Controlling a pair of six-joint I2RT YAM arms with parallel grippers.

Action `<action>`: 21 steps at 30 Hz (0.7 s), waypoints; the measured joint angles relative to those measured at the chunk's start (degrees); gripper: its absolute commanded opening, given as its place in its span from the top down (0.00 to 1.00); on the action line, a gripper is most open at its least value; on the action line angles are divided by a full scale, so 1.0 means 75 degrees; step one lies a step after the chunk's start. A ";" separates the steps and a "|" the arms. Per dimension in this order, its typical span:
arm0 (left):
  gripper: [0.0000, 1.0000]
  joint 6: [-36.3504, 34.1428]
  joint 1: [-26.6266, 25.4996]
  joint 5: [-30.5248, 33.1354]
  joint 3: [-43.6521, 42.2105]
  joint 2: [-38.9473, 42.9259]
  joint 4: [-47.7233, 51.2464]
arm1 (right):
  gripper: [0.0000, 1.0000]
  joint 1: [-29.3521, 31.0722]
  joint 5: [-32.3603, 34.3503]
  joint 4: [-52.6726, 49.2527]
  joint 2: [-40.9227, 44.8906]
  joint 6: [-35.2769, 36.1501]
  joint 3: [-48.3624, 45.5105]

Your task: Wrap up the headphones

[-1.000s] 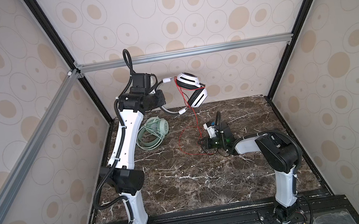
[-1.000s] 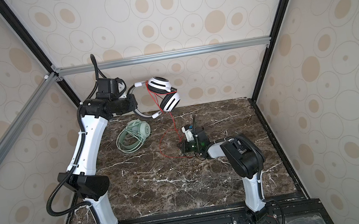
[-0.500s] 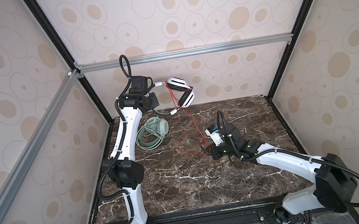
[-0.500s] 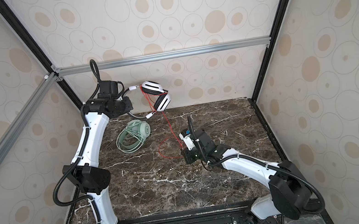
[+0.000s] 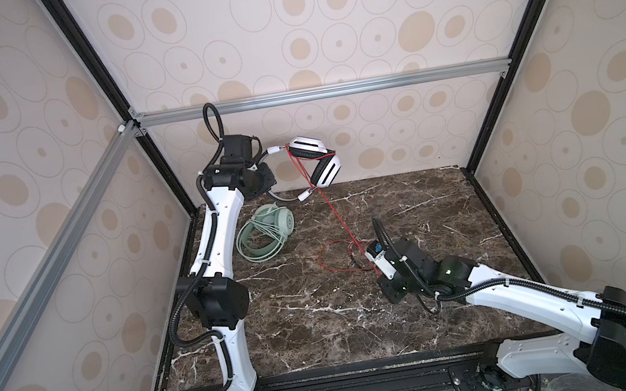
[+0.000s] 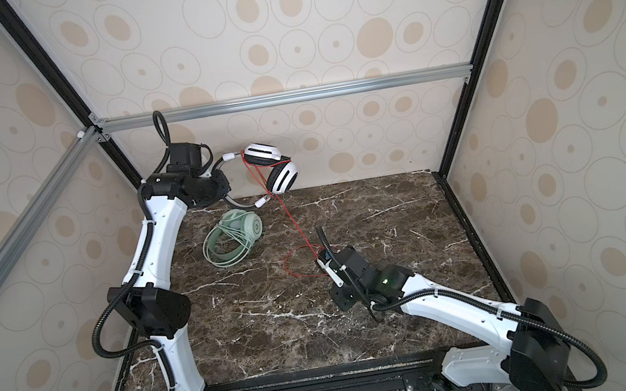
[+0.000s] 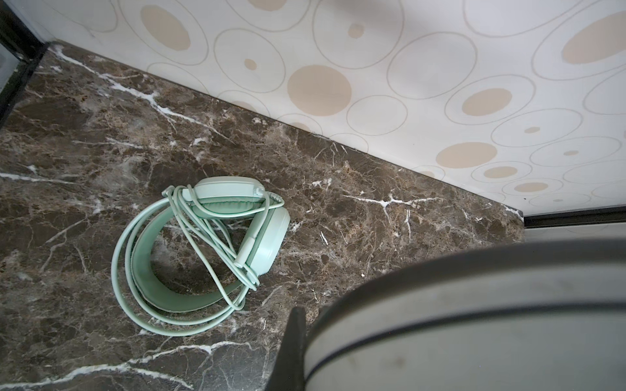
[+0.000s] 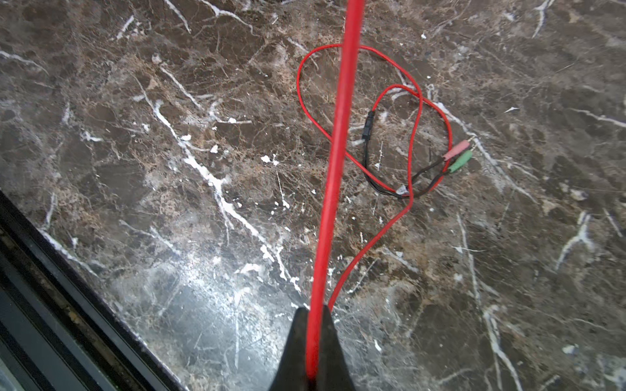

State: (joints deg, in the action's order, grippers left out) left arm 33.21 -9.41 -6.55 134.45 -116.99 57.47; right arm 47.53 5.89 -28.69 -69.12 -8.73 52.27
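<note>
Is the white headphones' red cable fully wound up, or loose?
Mostly loose: from the white headphones the red cable runs into the jaws of the right gripper, and its plug end lies looped on the table.

No legible text, brand, number or sign on anything in view.

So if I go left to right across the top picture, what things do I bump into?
mint green headphones lying on the table → white-and-black headphones held up in the air → right arm
</note>
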 measured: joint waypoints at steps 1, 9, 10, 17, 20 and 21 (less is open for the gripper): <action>1.00 0.0003 0.0000 0.0055 -0.0122 0.0006 -0.0003 | 1.00 0.0023 0.0114 -0.0210 0.0020 0.0052 0.0140; 1.00 -0.0198 -0.0402 0.1941 -0.0510 -0.0003 0.0353 | 1.00 0.0402 0.1434 -0.1614 -0.0061 0.0874 0.2448; 1.00 -0.0262 -0.0545 0.2244 -0.0516 -0.0003 0.0396 | 1.00 0.0414 0.1577 -0.1766 -0.0119 0.0970 0.2771; 1.00 -0.0644 -0.1938 0.3946 -0.2145 0.0195 0.0286 | 1.00 0.0420 0.2226 -0.2346 -0.0402 0.1090 0.3625; 1.00 -0.0778 -0.2430 0.4054 -0.3477 0.0525 0.0105 | 1.00 0.0420 0.2346 -0.2471 -0.0408 0.1087 0.3631; 1.00 -0.0813 -0.2544 0.4028 -0.3975 0.0711 0.0017 | 1.00 0.0420 0.2384 -0.2515 -0.0428 0.1090 0.3646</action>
State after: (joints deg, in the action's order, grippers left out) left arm 27.11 -28.49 23.66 104.64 -111.66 57.60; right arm 50.68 23.77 -47.55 -72.34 -0.56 79.61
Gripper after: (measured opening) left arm 0.072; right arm 0.052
